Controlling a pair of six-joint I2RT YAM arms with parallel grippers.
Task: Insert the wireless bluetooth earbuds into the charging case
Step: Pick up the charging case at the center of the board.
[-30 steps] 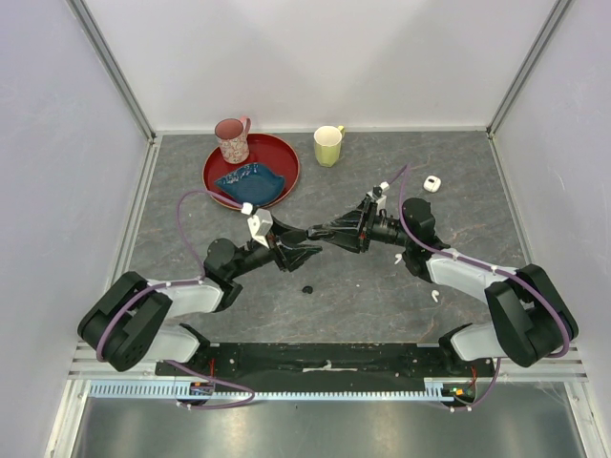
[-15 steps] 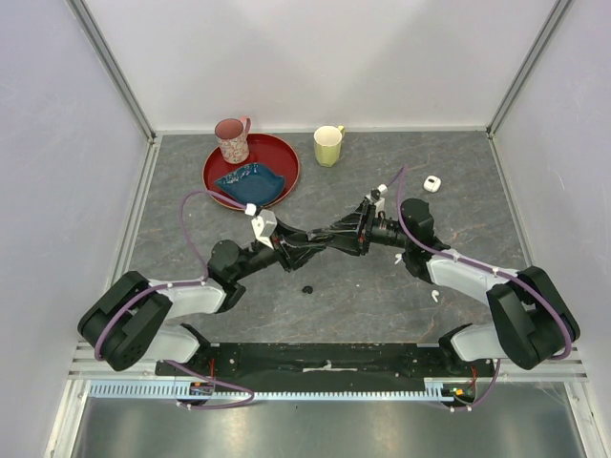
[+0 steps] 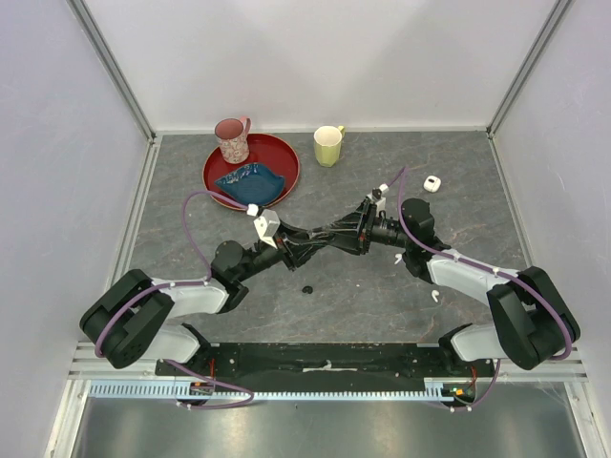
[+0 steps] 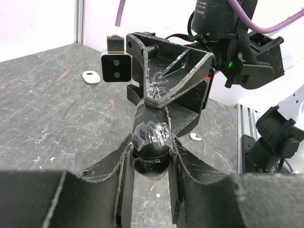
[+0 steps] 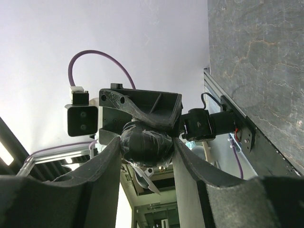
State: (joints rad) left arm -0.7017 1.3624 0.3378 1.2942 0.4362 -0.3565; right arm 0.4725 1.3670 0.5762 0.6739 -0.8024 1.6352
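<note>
My two grippers meet over the middle of the table. The left gripper (image 3: 315, 241) (image 4: 151, 145) is shut on a black tape-wrapped round object (image 4: 151, 135) (image 5: 145, 140). The right gripper (image 3: 332, 235) (image 5: 145, 142) grips the same object from the other side. The white charging case (image 3: 432, 183) (image 4: 90, 76) lies on the table at the far right, away from both grippers. One white earbud (image 3: 435, 297) lies near the right arm's base. An earbud (image 4: 194, 137) also shows on the table past the left fingers. Another small white piece (image 3: 399, 260) lies beside the right forearm.
A red tray (image 3: 284, 153) at the back left holds a pink patterned mug (image 3: 232, 139) and a blue dish (image 3: 251, 181). A yellow-green mug (image 3: 328, 145) stands at the back centre. A small black bit (image 3: 307, 288) lies on the table below the grippers.
The left gripper has moved right toward the right gripper and shut its jaws on the black taped object. The right arm has barely shifted.
</note>
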